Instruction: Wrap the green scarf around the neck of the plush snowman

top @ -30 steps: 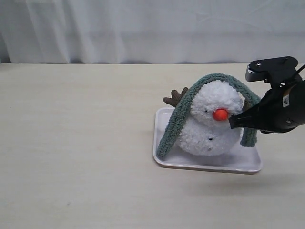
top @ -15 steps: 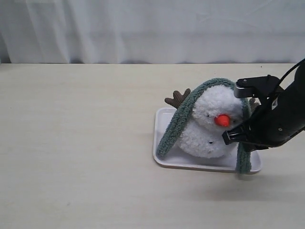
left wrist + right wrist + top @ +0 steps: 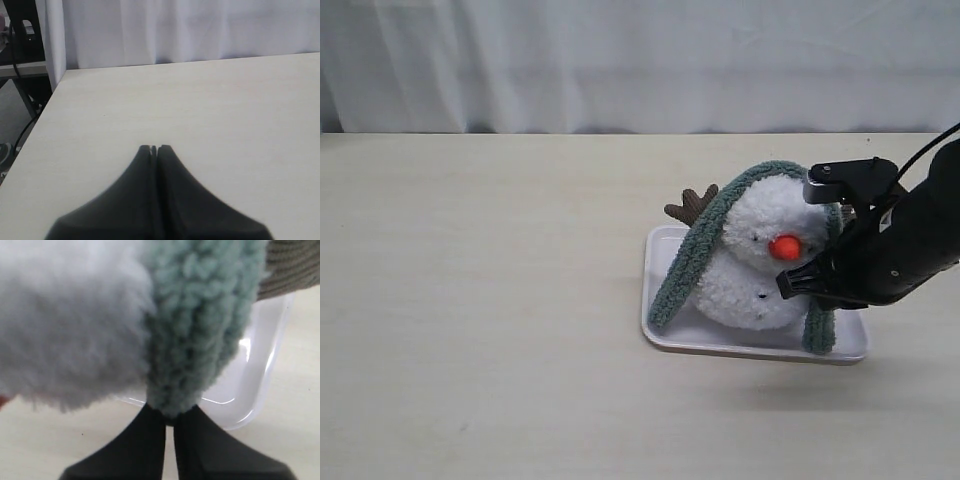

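The plush snowman [image 3: 760, 265] sits on a white tray [image 3: 665, 335], leaning a little, orange nose [image 3: 782, 247] to the front. The green scarf [image 3: 690, 262] lies draped over the top of its head, one end hanging down each side; the neck crease is bare. My right gripper [image 3: 810, 288] is at the snowman's right side, shut on the scarf's right-hand end [image 3: 197, 335], which bunches between the black fingertips beside white plush [image 3: 65, 325]. My left gripper [image 3: 154, 148] is shut and empty over bare table, outside the exterior view.
A brown twig arm [image 3: 690, 205] sticks up behind the snowman's left side. The tray rim [image 3: 260, 385] lies just past the held scarf end. A white curtain [image 3: 620, 60] closes the far table edge; the table's left edge [image 3: 47, 100] shows in the left wrist view.
My right gripper came down and in from the right, closed on the scarf's right end and drew it forward and inward; the snowman tipped slightly.
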Robot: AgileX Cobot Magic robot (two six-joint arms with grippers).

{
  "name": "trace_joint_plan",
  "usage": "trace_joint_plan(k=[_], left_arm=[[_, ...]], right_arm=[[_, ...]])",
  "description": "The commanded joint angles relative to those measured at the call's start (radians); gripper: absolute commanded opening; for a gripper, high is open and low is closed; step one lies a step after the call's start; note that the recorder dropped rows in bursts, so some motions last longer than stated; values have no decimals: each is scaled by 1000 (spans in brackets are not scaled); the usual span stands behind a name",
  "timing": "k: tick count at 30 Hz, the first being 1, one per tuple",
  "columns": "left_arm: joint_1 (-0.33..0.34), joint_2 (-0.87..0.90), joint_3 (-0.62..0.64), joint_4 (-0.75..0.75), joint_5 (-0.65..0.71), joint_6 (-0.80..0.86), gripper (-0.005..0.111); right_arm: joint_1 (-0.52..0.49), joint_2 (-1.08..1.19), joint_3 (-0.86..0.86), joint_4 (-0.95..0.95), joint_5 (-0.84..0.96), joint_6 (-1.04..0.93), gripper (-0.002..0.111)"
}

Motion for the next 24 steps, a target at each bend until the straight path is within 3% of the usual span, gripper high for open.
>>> trace_joint_plan(k=[1,5,8,12,16,18,22,24], left_arm=[[-7,-2,2,2,-12,-3,0],[-7,-2,2,2,-12,-3,0],[-7,-2,2,2,-12,-3,0],[-7,-2,2,2,-12,-3,0],[-7,-2,2,2,-12,-3,0],[-7,-2,2,2,-12,-3,0],[-7,-2,2,2,-12,-3,0],[-7,-2,2,2,-12,-3,0]], right_arm=[[-5,0,17,3,-26,-8,17],[-5,-52,17,4,8,-8,41],[-2,-156,15,4,41,-8,45],[1,-281,-39,0,117,-8,45],[1,-348,-136,0,84,-3,45],[1,-328,-181,0,100,4,43],[1,-216,-325,-5,193,-25,27],[1,-156,-390,-5,260,-36,31]])
